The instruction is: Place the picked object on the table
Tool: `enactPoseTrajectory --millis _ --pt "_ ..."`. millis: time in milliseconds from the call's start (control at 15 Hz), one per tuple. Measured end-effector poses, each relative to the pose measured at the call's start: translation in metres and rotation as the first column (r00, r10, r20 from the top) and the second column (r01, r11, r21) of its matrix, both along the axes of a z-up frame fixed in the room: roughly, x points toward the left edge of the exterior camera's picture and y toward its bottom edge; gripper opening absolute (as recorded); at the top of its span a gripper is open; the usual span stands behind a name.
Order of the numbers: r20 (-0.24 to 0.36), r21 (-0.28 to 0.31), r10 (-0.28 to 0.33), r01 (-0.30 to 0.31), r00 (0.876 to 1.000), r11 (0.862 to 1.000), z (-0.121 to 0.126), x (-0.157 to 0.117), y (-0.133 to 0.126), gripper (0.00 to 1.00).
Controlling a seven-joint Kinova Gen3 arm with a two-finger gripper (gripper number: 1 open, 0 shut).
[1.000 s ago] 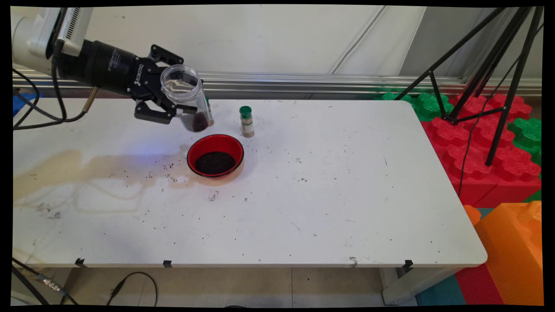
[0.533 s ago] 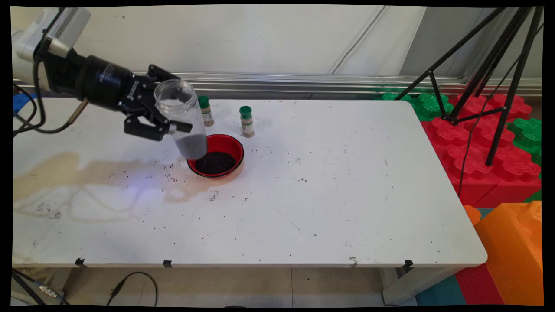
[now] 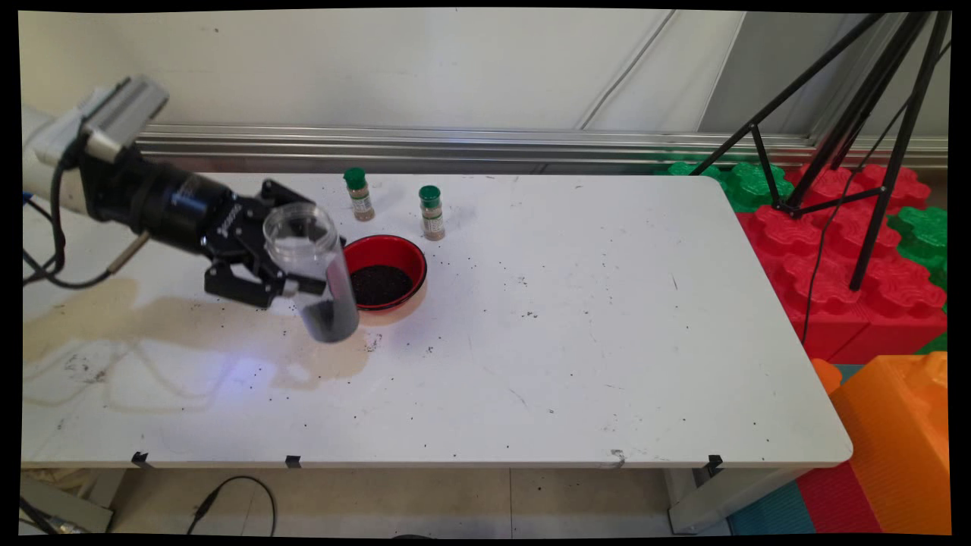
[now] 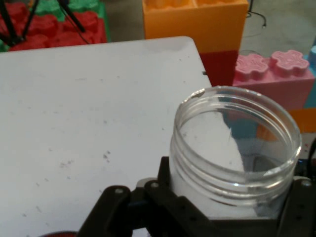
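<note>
Gripper (image 3: 292, 274) clenched on a clear plastic jar (image 3: 311, 273), one finger on each side of the wall below the threaded mouth. Jar mouth up, open, no lid; body leans slightly, base toward the near right. Dark granules fill the jar's lower part. Jar base hangs well above the table (image 3: 531, 364), just left and near of the red bowl (image 3: 383, 271).

Red bowl sits on the table with a layer of the same dark granules inside. Its left rim is hidden behind the jar. Two small spice bottles with green caps stand beyond the bowl, apart from each other: left bottle (image 3: 358, 194), right bottle (image 3: 431, 212).

Loose dark grains scattered over the table around the bowl. Pale brown shadow (image 3: 174, 318) spreads across the table's left side under the arm.

Hand view: jar mouth (image 4: 237, 143) fills the lower right, fingers' black linkage cut off at the bottom edge. Jar's contents not visible from there. Orange block (image 4: 197, 22) and pink block (image 4: 269, 74) beyond the table edge.
</note>
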State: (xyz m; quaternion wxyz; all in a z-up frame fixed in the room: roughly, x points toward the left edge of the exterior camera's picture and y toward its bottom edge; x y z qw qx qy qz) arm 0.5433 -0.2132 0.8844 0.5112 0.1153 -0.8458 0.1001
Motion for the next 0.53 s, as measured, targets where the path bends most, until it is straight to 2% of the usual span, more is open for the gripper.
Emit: enactPoseTrajectory --millis 533 --pt "-0.017 0.049 -0.028 0.028 0.999 0.998 -0.060 0.000 0.006 0.00"
